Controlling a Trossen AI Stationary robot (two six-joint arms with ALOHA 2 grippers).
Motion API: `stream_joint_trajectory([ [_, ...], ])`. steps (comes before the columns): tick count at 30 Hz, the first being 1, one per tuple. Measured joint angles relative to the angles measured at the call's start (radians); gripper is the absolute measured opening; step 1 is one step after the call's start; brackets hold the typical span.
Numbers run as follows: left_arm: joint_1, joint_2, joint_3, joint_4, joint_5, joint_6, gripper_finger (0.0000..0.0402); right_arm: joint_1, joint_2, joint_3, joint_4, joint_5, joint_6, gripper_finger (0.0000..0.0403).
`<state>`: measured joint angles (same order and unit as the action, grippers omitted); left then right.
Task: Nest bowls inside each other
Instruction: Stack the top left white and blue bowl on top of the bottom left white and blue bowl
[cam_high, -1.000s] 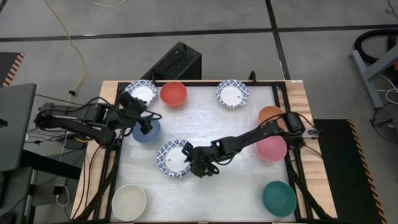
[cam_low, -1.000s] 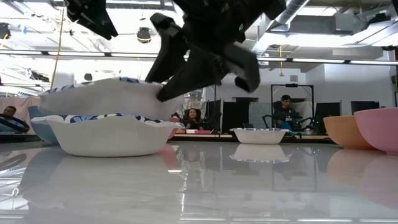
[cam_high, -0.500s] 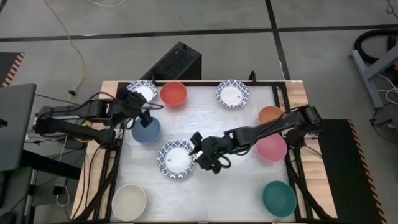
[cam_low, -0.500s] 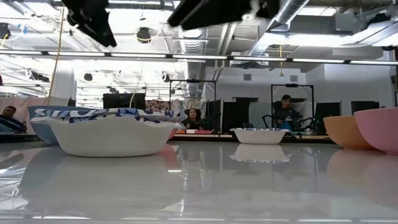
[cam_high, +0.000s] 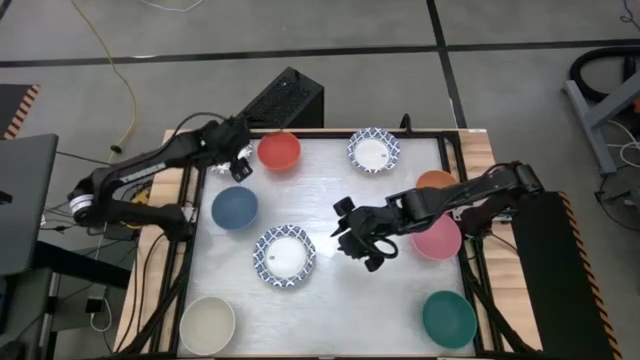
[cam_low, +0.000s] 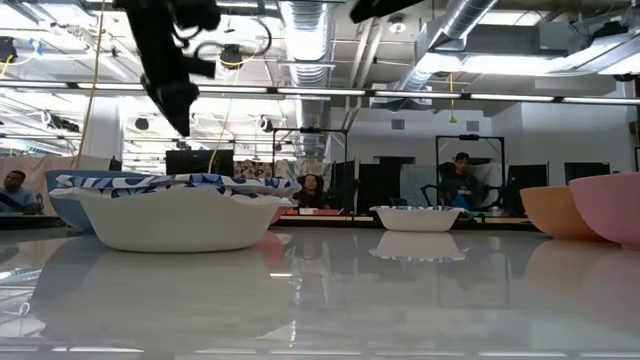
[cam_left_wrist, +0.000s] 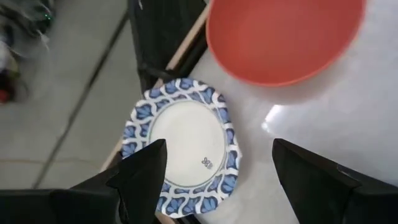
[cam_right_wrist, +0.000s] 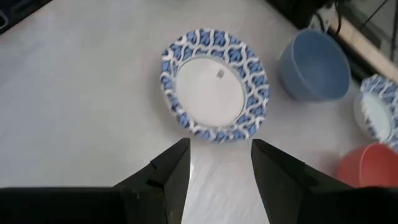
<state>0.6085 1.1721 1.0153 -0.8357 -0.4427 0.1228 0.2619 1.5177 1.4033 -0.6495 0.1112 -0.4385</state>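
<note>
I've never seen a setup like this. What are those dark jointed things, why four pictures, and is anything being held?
They are two robot arms at a white table, each ending in a two-finger gripper. One picture looks straight down, one looks level across the tabletop, and two come from cameras on the arms' wrists. The left gripper hangs open over a blue-rimmed white bowl at the far left corner, beside the red bowl. The right gripper is open near the middle, next to another patterned bowl. Dark blue, orange, pink, teal and cream bowls lie around. Nothing is held.
</note>
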Motion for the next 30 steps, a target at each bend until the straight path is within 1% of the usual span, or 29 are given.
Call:
stream_joint_trajectory([
  [3, 0.091, 0.06, 0.0, 0.015, 0.027, 0.005, 0.0281, -0.001, -0.01, 0.0, -0.024, 0.0, 0.005, 0.0191],
  [6, 0.134, 0.132, 0.0, 0.011, 0.046, -0.014, 0.0281, -0.001, -0.01, 0.0, -0.032, 0.0, 0.005, 0.0191],
  [11, 0.106, 0.239, 0.0, 0.007, 0.045, -0.066, 0.0281, -0.001, -0.01, 0.0, -0.044, 0.002, 0.035, 0.0191],
  [16, 0.061, 0.319, 0.0, 0.018, -0.031, -0.082, 0.0281, -0.001, -0.01, 0.0, -0.059, 0.002, 0.08, 0.0191],
  [19, 0.05, 0.361, 0.0, 0.02, -0.035, -0.083, 0.0281, 0.0, -0.01, 0.0, -0.066, 0.002, 0.099, 0.0191],
  [26, 0.049, 0.429, -0.001, 0.065, -0.041, -0.09, 0.0281, 0.0, -0.009, 0.0, -0.079, 0.002, 0.101, 0.0191],
  [30, 0.051, 0.435, -0.03, 0.1, -0.052, -0.081, 0.0281, 0.0, -0.009, 0.0, -0.082, 0.001, 0.102, 0.0191],
])
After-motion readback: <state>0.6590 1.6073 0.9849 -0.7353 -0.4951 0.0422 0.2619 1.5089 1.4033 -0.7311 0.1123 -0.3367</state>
